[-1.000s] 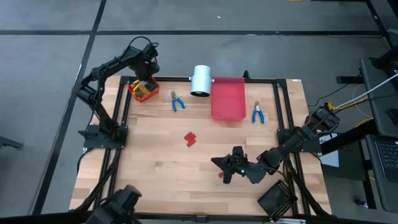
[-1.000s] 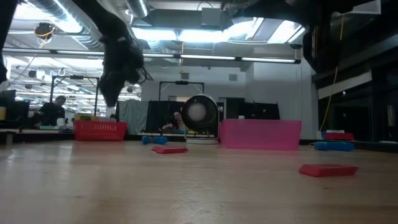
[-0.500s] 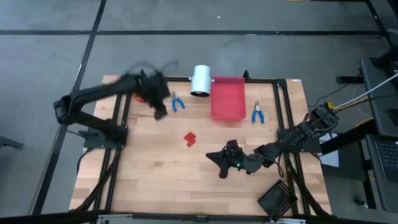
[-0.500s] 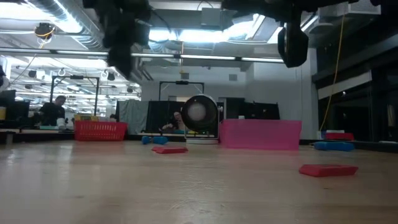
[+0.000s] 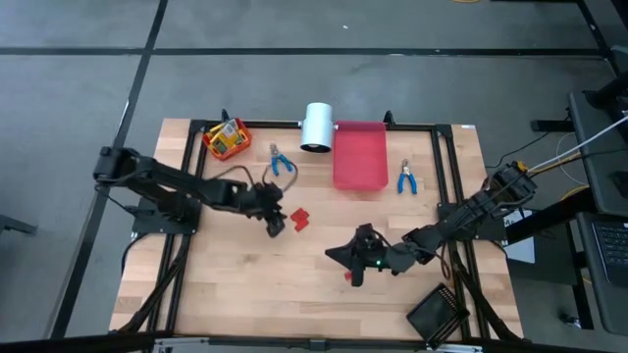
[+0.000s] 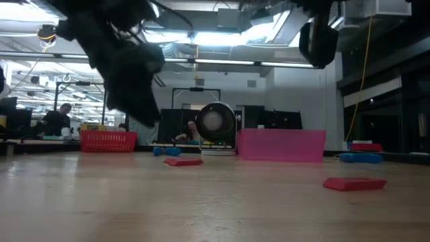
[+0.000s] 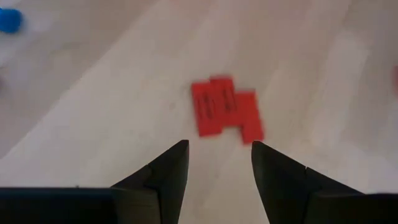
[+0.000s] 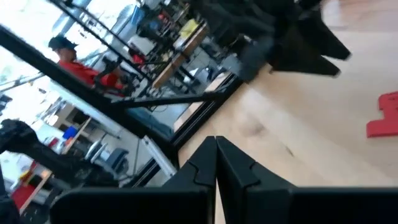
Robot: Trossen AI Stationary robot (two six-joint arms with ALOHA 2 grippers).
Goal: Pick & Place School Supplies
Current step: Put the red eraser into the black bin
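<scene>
Two red blocks lie side by side, touching, flat on the wooden table near its middle. My left gripper hovers open just to their left, tipped down toward them, with nothing between its fingers. A single red block lies near my right gripper, which is shut and empty above the table right of centre. Blue-handled pliers lie at the far side, one left of the white cylinder and one right of the big bin. Yellow boxes sit in the small red bin.
A white cylinder and a large red bin stand at the far edge, a small red bin at the far left corner. A black tray sits at the near right. Bare wood spreads across the table's near left.
My left gripper has swung from above the small red bin at the far left corner toward the table's middle and down, tipping its fingers downward, and now hangs beside the two red blocks. Nothing on the table has moved.
</scene>
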